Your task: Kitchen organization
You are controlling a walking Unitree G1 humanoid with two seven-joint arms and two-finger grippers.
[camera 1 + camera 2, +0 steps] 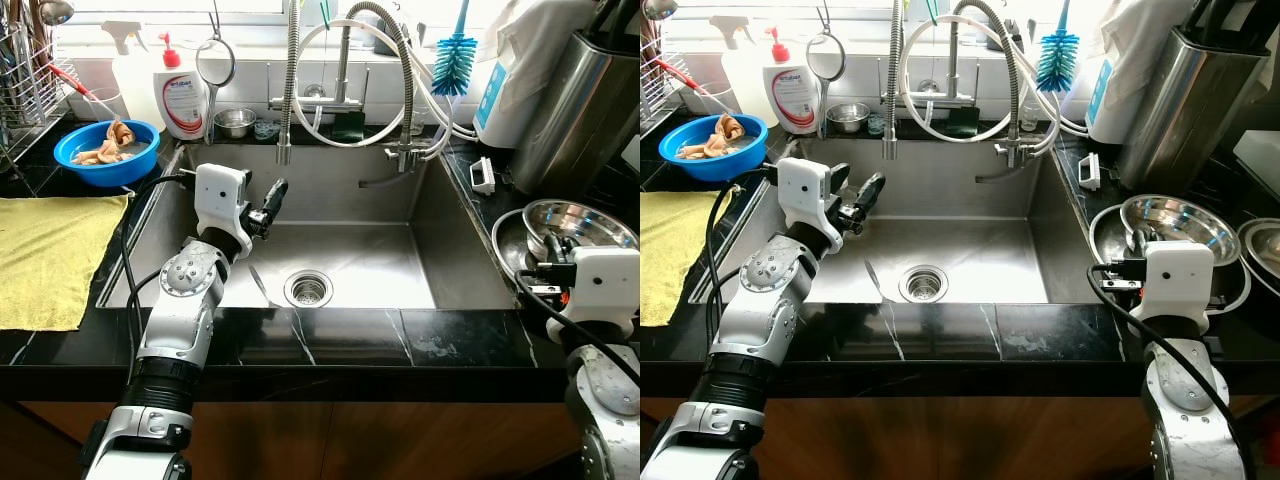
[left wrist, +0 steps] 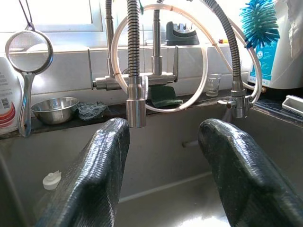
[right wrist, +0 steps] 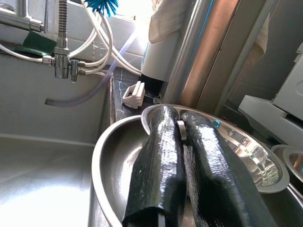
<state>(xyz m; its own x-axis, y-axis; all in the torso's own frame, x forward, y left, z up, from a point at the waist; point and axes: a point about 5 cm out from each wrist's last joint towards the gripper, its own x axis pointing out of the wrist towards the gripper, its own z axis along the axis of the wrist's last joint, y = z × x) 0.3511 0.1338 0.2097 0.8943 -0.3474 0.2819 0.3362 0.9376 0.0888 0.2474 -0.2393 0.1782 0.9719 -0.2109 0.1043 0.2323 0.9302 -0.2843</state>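
My left gripper (image 1: 270, 205) hangs open over the left half of the steel sink (image 1: 385, 262). In the left wrist view its fingers (image 2: 97, 179) stand wide apart with nothing between them, pointing at the back wall and the faucets. On the black counter to the right of the sink sits a steel bowl (image 1: 580, 222) nested in a wider steel bowl (image 3: 113, 165). My right gripper (image 3: 181, 117) is shut on the near rim of the inner bowl (image 3: 246, 156), one finger on each side of the rim.
A blue bowl (image 1: 107, 150) with brown scraps and a yellow cloth (image 1: 50, 250) lie left of the sink. A soap bottle (image 1: 181, 95), strainer (image 1: 215, 65), small steel bowl (image 1: 234, 122) and spring faucets (image 1: 290, 90) line the back. A tall steel canister (image 1: 575, 100) stands behind the bowls.
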